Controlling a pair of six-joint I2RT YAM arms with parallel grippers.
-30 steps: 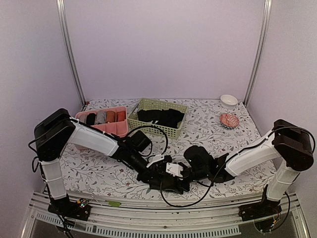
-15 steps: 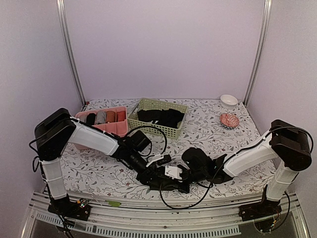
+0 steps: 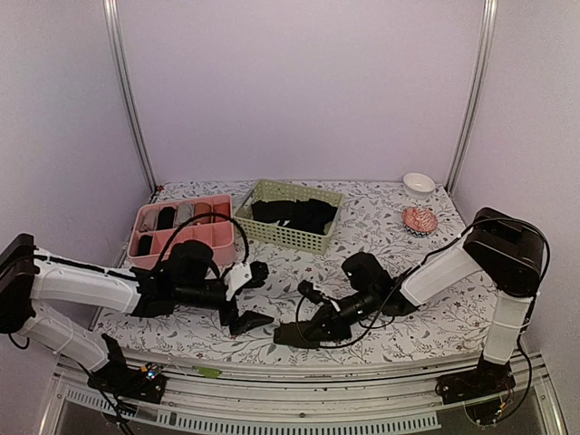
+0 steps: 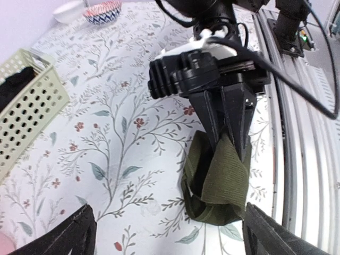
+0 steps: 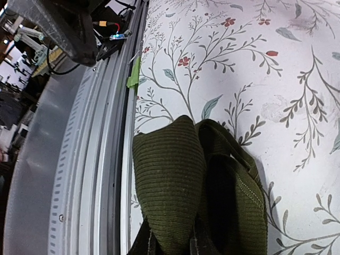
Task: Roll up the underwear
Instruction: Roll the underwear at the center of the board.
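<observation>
The underwear point(image 3: 292, 334) is a dark olive ribbed cloth, folded into a loose bundle. It lies on the flowered table close to the front rail. My right gripper point(image 3: 314, 328) is shut on its right end, and the two black fingers pinch the cloth in the left wrist view point(image 4: 229, 139). The right wrist view shows the underwear point(image 5: 178, 186) bulging out past the right gripper point(image 5: 171, 248). My left gripper point(image 3: 246, 297) stands wide open, apart from the cloth and to the left of it. In the left wrist view the underwear point(image 4: 219, 187) lies ahead of the left gripper point(image 4: 170, 234), untouched.
A pink divided tray point(image 3: 220, 237) with rolled bundles stands at the back left. Beside it is a green basket point(image 3: 281, 236) of black garments. A white bowl point(image 3: 419, 182) and a red-patterned bowl point(image 3: 420, 219) sit at the back right. The metal front rail point(image 5: 101, 159) runs right beside the underwear.
My left gripper opened, let go of the underwear and drew back to the left. My right gripper closed on the underwear and now holds it alone.
</observation>
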